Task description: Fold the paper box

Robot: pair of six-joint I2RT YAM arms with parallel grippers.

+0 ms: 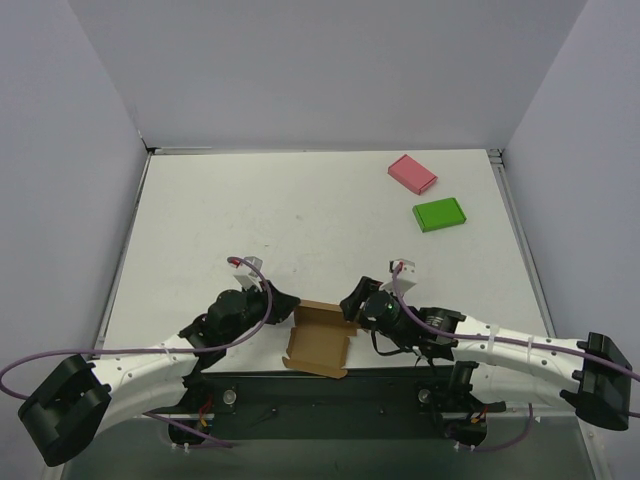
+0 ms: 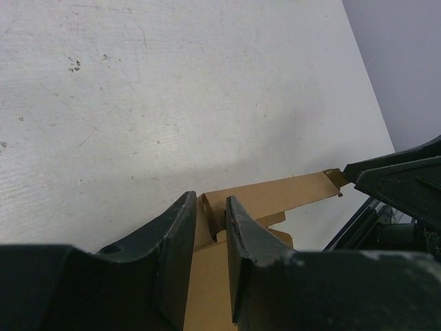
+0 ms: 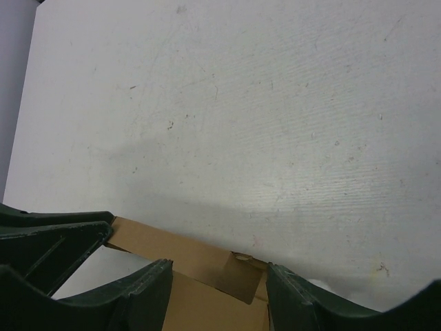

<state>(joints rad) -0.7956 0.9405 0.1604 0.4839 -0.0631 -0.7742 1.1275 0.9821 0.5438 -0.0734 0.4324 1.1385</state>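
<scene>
The paper box (image 1: 318,340) is a brown die-cut sheet, partly folded, lying at the near table edge between the two arms. My left gripper (image 1: 288,306) is at its left side. In the left wrist view my left gripper (image 2: 210,201) has its fingers nearly together around an upright side flap of the box (image 2: 275,196). My right gripper (image 1: 352,298) is at the box's far right corner. In the right wrist view my right gripper (image 3: 217,272) is part open, straddling the raised back wall and corner tab of the box (image 3: 200,258).
A pink flat box (image 1: 412,173) and a green flat box (image 1: 439,214) lie at the far right of the white table (image 1: 300,220). The right gripper's fingers (image 2: 396,183) show at the right of the left wrist view. Grey walls surround the table.
</scene>
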